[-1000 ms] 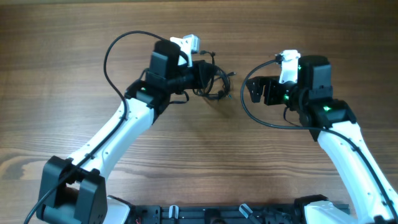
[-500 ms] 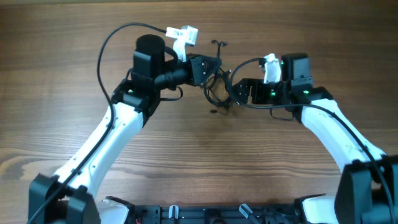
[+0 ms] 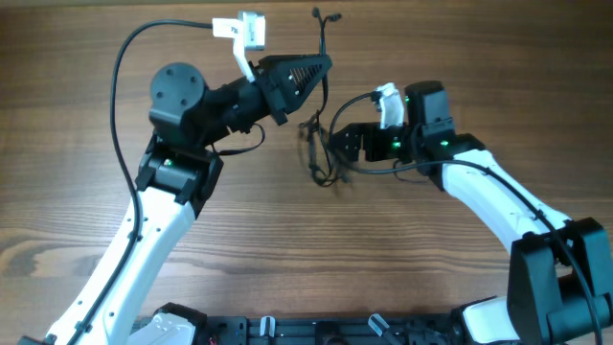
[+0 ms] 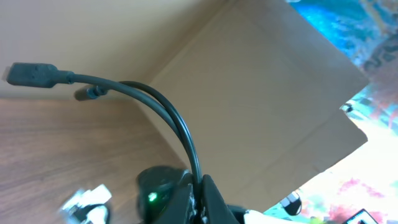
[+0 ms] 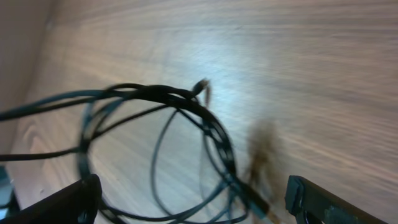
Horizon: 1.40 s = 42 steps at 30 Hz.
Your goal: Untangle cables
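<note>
Hanging in a loose tangle, the cables [image 3: 317,158] run from the left gripper [image 3: 319,69] down toward the table [image 3: 498,57]; whether the lowest loops touch the wood cannot be told. That gripper is pressed together on two strands, whose plug ends [image 3: 322,16] stick up past its tip. The right gripper [image 3: 335,146] stands spread wide just beside the loops, which in its wrist view lie between its fingers [image 5: 62,200] with no visible touch. Bare wood lies open all around the tangle, broadest toward the robot's side. The left wrist view shows a cardboard panel [image 4: 261,93] rising where the wood ends.
</note>
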Each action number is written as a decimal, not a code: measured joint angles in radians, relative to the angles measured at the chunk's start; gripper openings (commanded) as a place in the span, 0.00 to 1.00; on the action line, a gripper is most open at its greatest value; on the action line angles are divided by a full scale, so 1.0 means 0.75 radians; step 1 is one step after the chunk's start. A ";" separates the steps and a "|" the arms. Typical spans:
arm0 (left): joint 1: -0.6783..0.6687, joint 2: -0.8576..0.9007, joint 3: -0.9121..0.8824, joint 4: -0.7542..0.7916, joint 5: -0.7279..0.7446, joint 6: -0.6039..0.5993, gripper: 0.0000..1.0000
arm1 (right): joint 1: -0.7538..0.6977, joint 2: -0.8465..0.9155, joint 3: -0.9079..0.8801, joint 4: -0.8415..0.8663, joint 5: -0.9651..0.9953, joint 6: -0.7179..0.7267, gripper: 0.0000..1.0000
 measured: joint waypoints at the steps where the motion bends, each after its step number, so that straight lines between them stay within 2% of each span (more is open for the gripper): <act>1: 0.000 -0.007 0.000 0.003 -0.001 -0.005 0.04 | 0.015 0.000 0.000 -0.001 -0.005 0.001 0.97; 9: 0.000 -0.012 0.000 0.012 -0.081 -0.029 0.04 | 0.170 0.000 0.000 -0.002 -0.016 0.001 0.99; 15: 0.000 -0.012 0.000 0.020 -0.161 -0.030 0.04 | 0.209 0.000 0.000 -0.012 -0.038 0.001 1.00; 19: 0.000 -0.012 0.000 0.036 -0.211 -0.030 0.04 | 0.232 0.000 0.000 -0.011 -0.068 0.001 0.95; 21: 0.000 -0.012 0.000 0.061 -0.226 -0.031 0.04 | 0.238 0.000 0.000 0.002 -0.074 0.003 0.78; 23: 0.000 -0.012 0.000 0.090 -0.235 -0.031 0.04 | 0.238 0.000 0.001 0.023 -0.076 0.007 0.49; 24: 0.000 -0.012 0.000 0.104 -0.239 -0.031 0.04 | 0.238 0.000 0.001 0.031 -0.079 0.007 0.40; 25: 0.000 -0.012 0.000 0.113 -0.243 -0.032 0.04 | 0.238 0.000 0.001 0.039 -0.081 0.002 0.38; 27: 0.000 -0.012 0.000 0.123 -0.246 -0.035 0.04 | 0.238 0.000 0.001 0.052 -0.080 0.006 0.37; 28: 0.000 -0.012 0.000 0.124 -0.246 -0.040 0.04 | 0.238 0.000 0.001 0.053 -0.080 0.008 0.41; 29: 0.000 -0.012 0.000 0.124 -0.246 -0.044 0.04 | 0.238 0.000 0.001 0.053 -0.080 0.009 0.50; 31: 0.000 -0.012 0.000 0.126 -0.246 -0.063 0.04 | 0.238 0.000 0.001 0.053 -0.072 0.013 0.54; 37: 0.002 -0.012 0.000 0.188 -0.247 -0.170 0.04 | 0.238 0.000 0.001 0.104 -0.048 0.009 0.51; 39: 0.002 -0.012 0.000 0.200 -0.250 -0.199 0.04 | 0.238 0.000 0.002 0.119 -0.043 0.010 0.45; 42: 0.002 -0.012 0.000 0.203 -0.252 -0.233 0.04 | 0.238 0.000 0.002 0.123 -0.038 0.009 0.41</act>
